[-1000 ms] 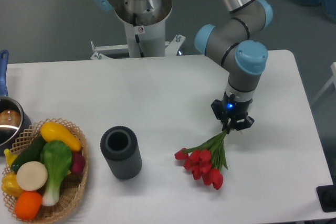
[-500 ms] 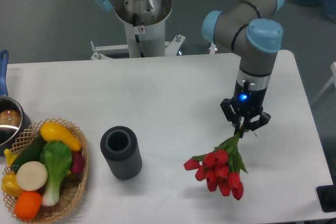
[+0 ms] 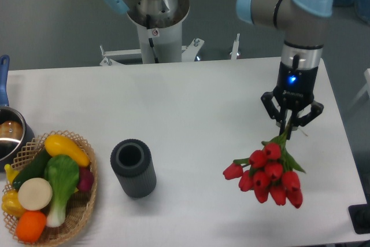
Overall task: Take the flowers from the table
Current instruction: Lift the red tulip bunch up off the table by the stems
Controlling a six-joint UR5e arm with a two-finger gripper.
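Note:
The flowers [image 3: 267, 173], a bunch of red tulips with green leaves, hang head-down from my gripper [image 3: 290, 124] at the right of the white table [image 3: 191, 102]. The gripper is shut on their pale green stems, which are mostly hidden between the fingers. The blooms hang clear above the tabletop, toward its right front part.
A dark grey ribbed cylinder cup [image 3: 133, 168] stands upright left of the flowers. A wicker basket [image 3: 81, 212] of toy vegetables sits at the front left corner. A pot with a blue handle [image 3: 7, 131] is at the left edge. The robot base [image 3: 155, 10] is behind the table.
The gripper has risen and moved right with the flowers. The bunch left the tabletop and now hangs below the gripper.

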